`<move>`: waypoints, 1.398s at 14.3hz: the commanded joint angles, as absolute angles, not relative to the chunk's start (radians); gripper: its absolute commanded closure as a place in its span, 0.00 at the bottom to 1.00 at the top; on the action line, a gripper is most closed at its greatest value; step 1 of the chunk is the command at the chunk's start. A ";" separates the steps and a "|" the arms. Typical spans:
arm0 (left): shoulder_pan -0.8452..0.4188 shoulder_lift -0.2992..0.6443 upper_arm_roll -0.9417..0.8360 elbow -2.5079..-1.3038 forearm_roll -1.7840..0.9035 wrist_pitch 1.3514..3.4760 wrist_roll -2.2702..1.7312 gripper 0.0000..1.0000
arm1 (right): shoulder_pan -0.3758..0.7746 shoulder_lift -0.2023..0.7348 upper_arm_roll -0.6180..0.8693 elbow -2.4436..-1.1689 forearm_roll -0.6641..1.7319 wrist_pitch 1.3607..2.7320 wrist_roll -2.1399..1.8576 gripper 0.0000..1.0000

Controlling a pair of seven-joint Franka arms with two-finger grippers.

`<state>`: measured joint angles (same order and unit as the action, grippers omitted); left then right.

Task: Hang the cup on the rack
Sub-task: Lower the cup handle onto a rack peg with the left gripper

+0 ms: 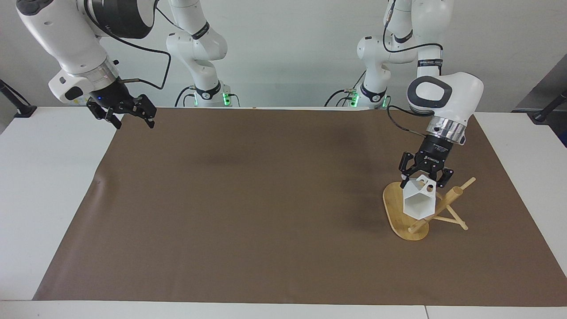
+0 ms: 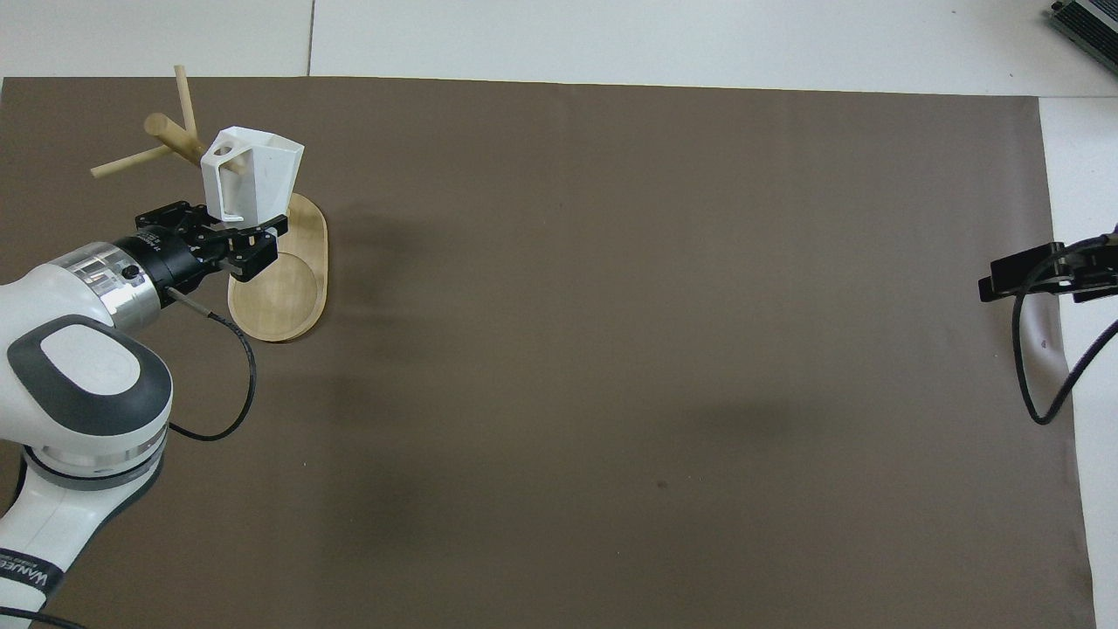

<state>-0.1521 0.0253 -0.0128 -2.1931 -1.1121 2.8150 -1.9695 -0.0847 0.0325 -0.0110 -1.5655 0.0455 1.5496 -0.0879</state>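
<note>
The white faceted cup (image 1: 416, 204) hangs by its handle hole on a peg of the bamboo rack (image 1: 394, 208), over the rack's oval base at the left arm's end of the table. The rack's post leans toward that end. In the overhead view the cup (image 2: 262, 179) sits above the base (image 2: 288, 297). My left gripper (image 1: 424, 179) is closed on the cup, a finger on either side of it, and it also shows in the overhead view (image 2: 229, 234). My right gripper (image 1: 133, 118) is open and empty, raised over the mat's corner near its own base.
A brown mat (image 1: 266, 199) covers most of the white table. The right gripper's tip and cable (image 2: 1004, 278) show at the edge of the overhead view. Thin pegs (image 1: 460, 223) stick out from the rack toward the left arm's end.
</note>
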 commanded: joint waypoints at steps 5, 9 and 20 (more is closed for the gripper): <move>-0.150 0.035 -0.006 -2.177 -1.106 2.841 -2.046 1.00 | -0.087 0.021 -0.017 -1.560 0.028 1.546 -0.044 0.00; -0.150 0.035 -0.006 -2.181 -1.106 2.850 -2.109 1.00 | -0.087 0.020 -0.034 -1.560 0.028 1.546 -0.044 0.00; -0.175 0.041 -0.006 -2.178 -1.101 2.887 -2.161 0.00 | -0.087 0.018 -0.052 -1.565 0.025 1.574 -0.040 0.00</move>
<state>-0.1549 0.0334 -0.0164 -2.1915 -1.1122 2.8742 -2.1409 -0.0860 0.0309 -0.0480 -1.5574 0.0455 1.5668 -0.0625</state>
